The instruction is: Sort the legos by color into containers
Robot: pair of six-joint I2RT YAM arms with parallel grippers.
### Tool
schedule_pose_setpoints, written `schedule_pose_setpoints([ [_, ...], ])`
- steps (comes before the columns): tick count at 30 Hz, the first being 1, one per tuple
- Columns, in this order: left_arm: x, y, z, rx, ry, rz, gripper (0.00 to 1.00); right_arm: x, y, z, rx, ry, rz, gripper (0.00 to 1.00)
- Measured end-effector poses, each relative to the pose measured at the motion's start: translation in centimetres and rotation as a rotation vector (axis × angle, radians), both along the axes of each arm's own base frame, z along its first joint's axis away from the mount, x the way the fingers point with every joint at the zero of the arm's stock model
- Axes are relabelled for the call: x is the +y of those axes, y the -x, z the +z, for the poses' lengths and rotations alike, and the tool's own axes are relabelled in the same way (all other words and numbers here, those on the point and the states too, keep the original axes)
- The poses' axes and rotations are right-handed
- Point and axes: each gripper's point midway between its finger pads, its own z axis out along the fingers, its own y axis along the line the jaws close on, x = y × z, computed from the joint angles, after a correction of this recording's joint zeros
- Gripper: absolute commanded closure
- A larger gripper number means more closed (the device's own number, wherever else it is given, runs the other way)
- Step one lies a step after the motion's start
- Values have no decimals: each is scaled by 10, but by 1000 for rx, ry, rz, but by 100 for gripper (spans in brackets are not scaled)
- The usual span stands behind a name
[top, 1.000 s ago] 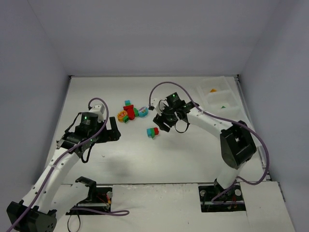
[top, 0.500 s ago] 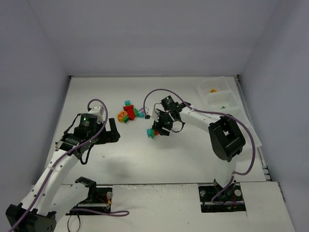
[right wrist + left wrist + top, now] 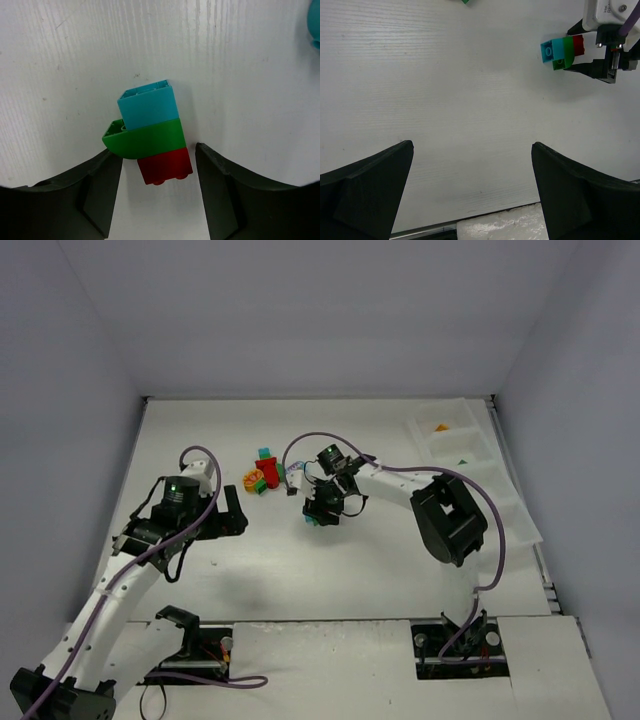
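Our right gripper (image 3: 157, 192) is low over the table (image 3: 380, 560), its jaws part open and set either side of a small stack (image 3: 150, 135) of three joined legos. The stack lies flat and a little askew to the jaws. Its red brick (image 3: 165, 169) sits right between the fingers (image 3: 95, 195). The green brick (image 3: 150, 139) comes next, just ahead of the fingertips, and the teal brick (image 3: 147, 102) is farthest out. A thin strip of bare table shows on each side of the red brick, so we have not clamped it. The rounded end of the green brick meets the edge of one finger, and we cannot tell whether it touches.

Our left gripper (image 3: 472, 200) is wide open and holds nothing. The same stack lies well ahead of it and off to its right, at the tips of the right gripper.

A pile (image 3: 264, 478) of more legos in red, orange, green and teal lies near the right gripper, off to one side of it and apart from the stack.

The tray (image 3: 478, 440) is well away from both grippers, back along the right arm's side. One compartment holds an orange piece (image 3: 441, 427), and another nearer our bases holds a green piece (image 3: 462, 461).
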Motion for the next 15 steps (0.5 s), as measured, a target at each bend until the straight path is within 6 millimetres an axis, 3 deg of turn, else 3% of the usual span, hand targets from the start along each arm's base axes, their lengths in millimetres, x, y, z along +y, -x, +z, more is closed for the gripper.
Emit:
schedule_pose_setpoints([
  [9,0,1,2,-9,3,0,3,1,0,0,9,-13,4,55],
  [15,0,1,1,-6,3,0,3,1,2,-1,30,-35,-1,86],
])
